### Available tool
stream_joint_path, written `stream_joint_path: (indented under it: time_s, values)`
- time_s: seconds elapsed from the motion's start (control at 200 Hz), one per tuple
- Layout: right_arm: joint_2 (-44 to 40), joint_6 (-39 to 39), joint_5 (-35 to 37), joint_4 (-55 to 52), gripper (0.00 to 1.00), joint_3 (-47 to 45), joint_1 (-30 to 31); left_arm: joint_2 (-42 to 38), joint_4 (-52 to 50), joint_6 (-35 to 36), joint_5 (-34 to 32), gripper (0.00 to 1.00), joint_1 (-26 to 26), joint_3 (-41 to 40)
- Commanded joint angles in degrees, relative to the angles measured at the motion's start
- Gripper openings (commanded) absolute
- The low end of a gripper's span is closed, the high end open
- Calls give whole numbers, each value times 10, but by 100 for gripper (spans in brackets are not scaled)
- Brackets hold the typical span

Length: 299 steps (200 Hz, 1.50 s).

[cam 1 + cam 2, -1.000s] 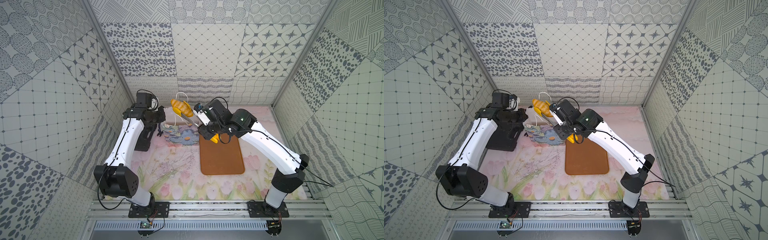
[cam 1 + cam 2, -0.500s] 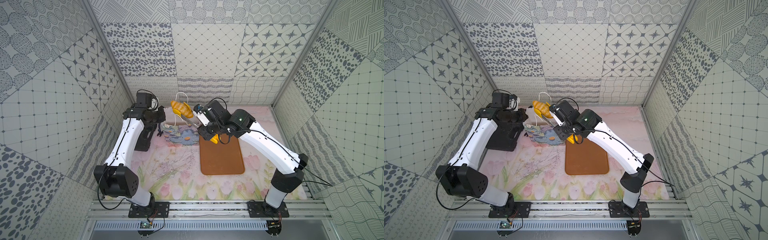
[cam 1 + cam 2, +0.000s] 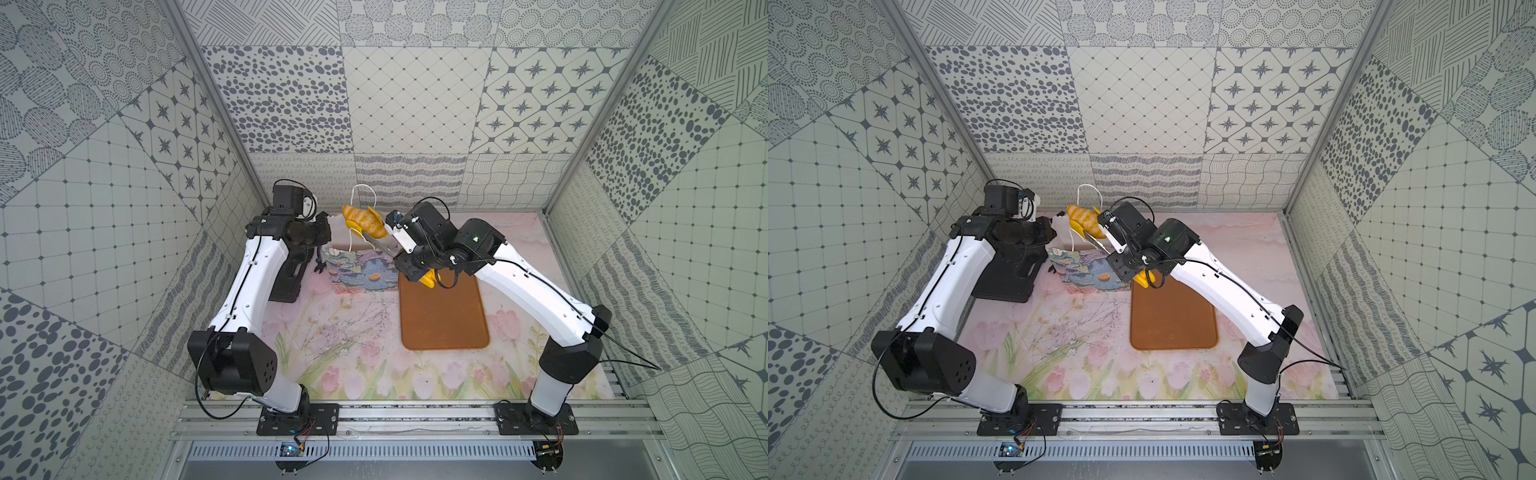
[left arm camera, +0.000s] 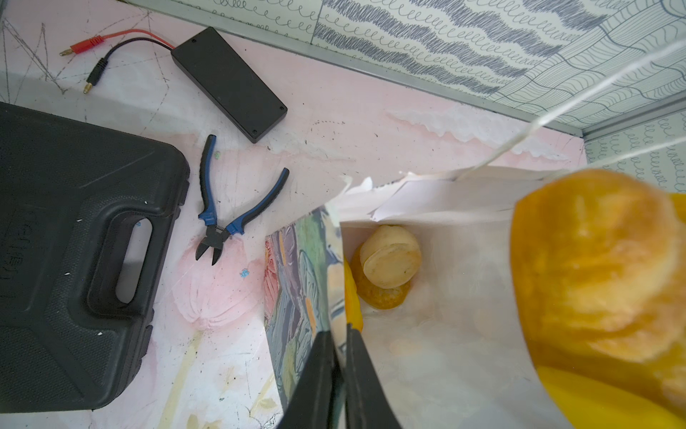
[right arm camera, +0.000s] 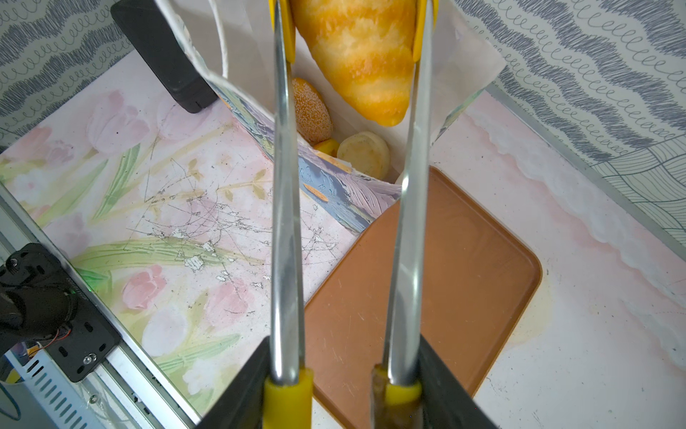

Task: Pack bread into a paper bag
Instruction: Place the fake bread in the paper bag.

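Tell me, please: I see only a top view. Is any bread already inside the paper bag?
Observer: Yes. The left wrist view shows a pale round bun resting on a darker bun low inside the paper bag.
Operator: What holds the bag open?
Observer: The left gripper is shut on the bag's printed wall.
Operator: How are the tongs held?
Observer: In the right wrist view the right gripper squeezes both arms of the tongs near their yellow handle end.

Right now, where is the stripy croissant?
In both top views the croissant hangs pinched in the yellow-tipped tongs, just above the open paper bag, near the back wall.
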Motion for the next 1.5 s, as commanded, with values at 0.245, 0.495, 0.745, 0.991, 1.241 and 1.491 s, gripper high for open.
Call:
stream_joint_path:
  time_s: [0.245,0.495,0.745,0.991,1.241,1.491]
  values:
    - [7,-3,20,24,58,15,0,6,4,12,3,13,-2,2]
    - [8,-3,20,25,57,20,0,6,4,13,0,13,-1,3]
    - [-11,-6,39,34,57,15,-3,9,6,12,0,13,0,3]
    - [-44,-9,48,44,57,-3,-8,11,5,12,2,13,0,6]
    - [-72,-9,66,53,57,-22,-8,12,4,12,4,14,-1,8]
    - [-93,-7,86,49,57,-36,-13,11,4,12,1,15,-1,9]
